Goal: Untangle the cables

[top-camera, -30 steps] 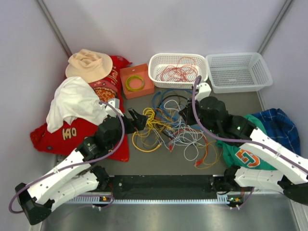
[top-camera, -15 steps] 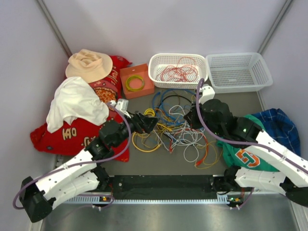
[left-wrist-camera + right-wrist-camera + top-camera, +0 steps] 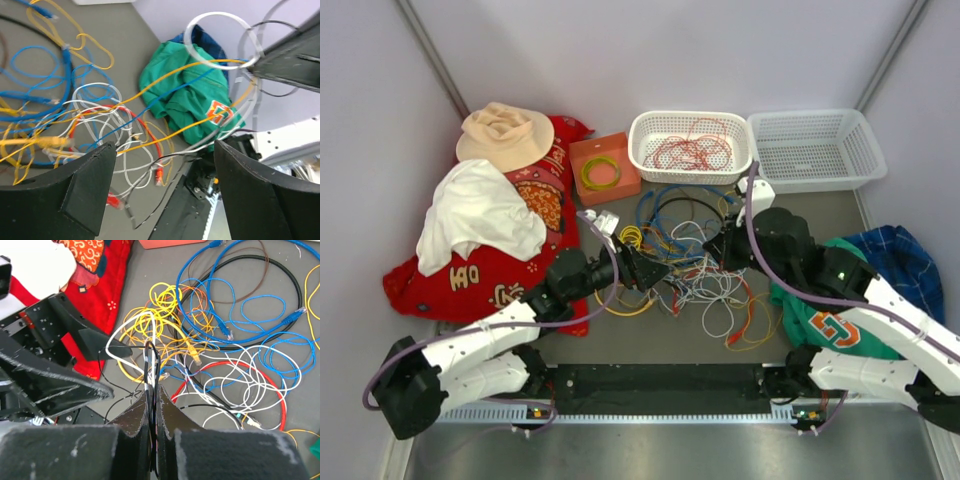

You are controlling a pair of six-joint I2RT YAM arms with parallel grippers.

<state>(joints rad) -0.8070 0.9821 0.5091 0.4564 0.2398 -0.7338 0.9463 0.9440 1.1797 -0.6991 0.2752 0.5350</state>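
Cables (image 3: 695, 265): tangle of yellow, blue, white, red and black in the middle of the table (image 3: 660, 338), between both arms. More red-orange ones lie in the white basket (image 3: 645, 135).
Left gripper (image 3: 658, 273): fingers spread wide over the middle of the tangle, past the yellow loops.
Right gripper (image 3: 151, 392): fingers pressed together, pinching black and white cables that rise taut from the heap.
Red cloth (image 3: 430, 285): white letters, reading "HO".
Green shirt (image 3: 800, 320): orange-and-white emblem with one large letter, unclear which.
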